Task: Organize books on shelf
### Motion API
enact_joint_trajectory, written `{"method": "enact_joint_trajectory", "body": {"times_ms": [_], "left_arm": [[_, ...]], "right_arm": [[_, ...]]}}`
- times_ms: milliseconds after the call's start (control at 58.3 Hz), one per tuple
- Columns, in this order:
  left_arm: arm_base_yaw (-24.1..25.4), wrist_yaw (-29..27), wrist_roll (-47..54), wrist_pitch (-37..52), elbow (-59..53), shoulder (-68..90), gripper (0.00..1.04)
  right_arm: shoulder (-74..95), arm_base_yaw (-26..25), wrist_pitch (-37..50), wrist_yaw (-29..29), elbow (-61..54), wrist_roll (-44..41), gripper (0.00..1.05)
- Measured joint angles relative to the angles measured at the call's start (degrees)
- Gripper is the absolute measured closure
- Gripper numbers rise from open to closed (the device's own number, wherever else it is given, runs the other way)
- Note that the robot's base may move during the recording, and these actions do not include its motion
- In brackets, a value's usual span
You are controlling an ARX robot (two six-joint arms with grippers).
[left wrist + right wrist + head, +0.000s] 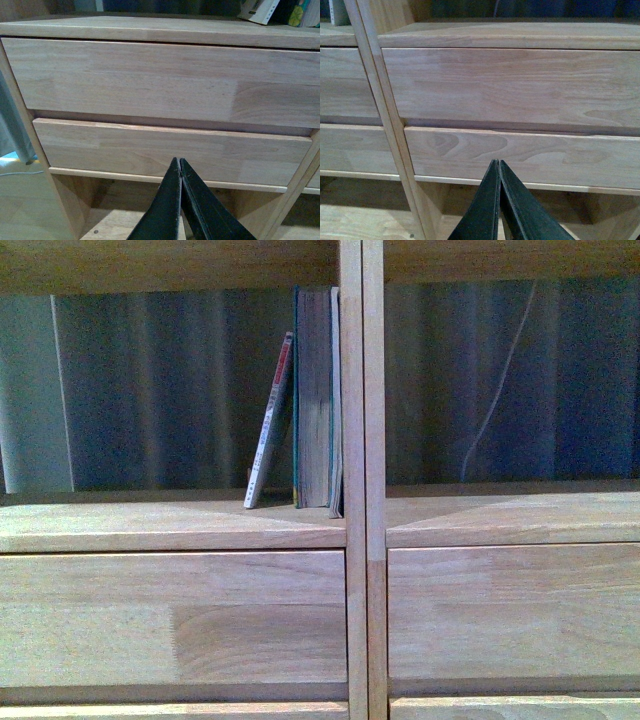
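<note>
Three books stand in the left compartment of the light wooden shelf [170, 525]. The thick teal book [316, 400] is upright near the central post. The thin pale paperback [270, 425], with red marks on its spine, leans on it from the left. Neither arm shows in the front view. My left gripper [180, 161] is shut and empty, low before the left drawer fronts [150, 80]; the paperback's corner [260, 12] shows far above it. My right gripper [499, 162] is shut and empty before the right drawer fronts [520, 85].
The central post [361, 480] divides the shelf. The right compartment [510, 515] holds no books; a thin white cable [500, 380] hangs behind it against dark curtains. Below the drawers lies an open lower board [110, 225].
</note>
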Motion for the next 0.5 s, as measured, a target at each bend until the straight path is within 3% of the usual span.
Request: {"method": "enact_joint_trajectory", "body": {"times_ms": [412,498], "left_arm": [[-0.04,-0.02,0.09,-4.70,-3.06,-8.52,1.02],[-0.04,-0.02,0.11,-6.32,-3.06,-10.38,1.02]], "right_arm": [[-6.25,0.02,-2.54,0.04,-2.84,-0.04,1.02],[-11.34,0.02,-9.31,0.04,-2.82,-0.07,1.02]]}}
